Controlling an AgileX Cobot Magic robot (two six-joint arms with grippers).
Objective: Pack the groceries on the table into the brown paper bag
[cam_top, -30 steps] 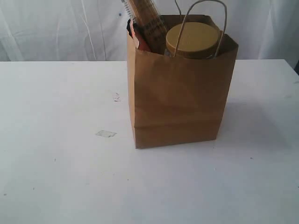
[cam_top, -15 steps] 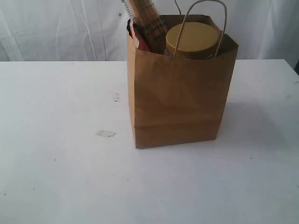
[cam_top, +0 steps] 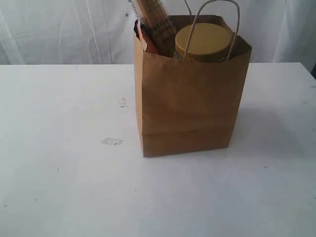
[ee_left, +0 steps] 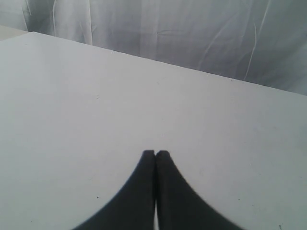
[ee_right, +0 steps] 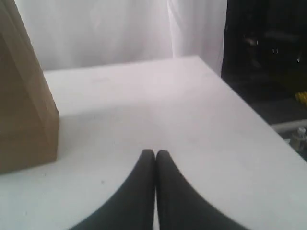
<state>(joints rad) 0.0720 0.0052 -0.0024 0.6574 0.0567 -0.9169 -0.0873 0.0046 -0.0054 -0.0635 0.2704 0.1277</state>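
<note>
Nothing on the table moved this past second. The paper bag (cam_top: 190, 103) stands upright mid-tabletop (cam_top: 59, 187), jar (cam_top: 204, 42) and packet (cam_top: 157, 24) poking out — left gripper (ee_left: 155, 153) and right gripper (ee_right: 155, 152) pinched together, empty — packing looks finished.

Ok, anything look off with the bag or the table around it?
Nothing spilled or torn. The brown paper bag stands upright; the long packet pokes out tilted above its rim beside the jar's tan lid. One small pale scrap lies on the table left of the bag.
</note>
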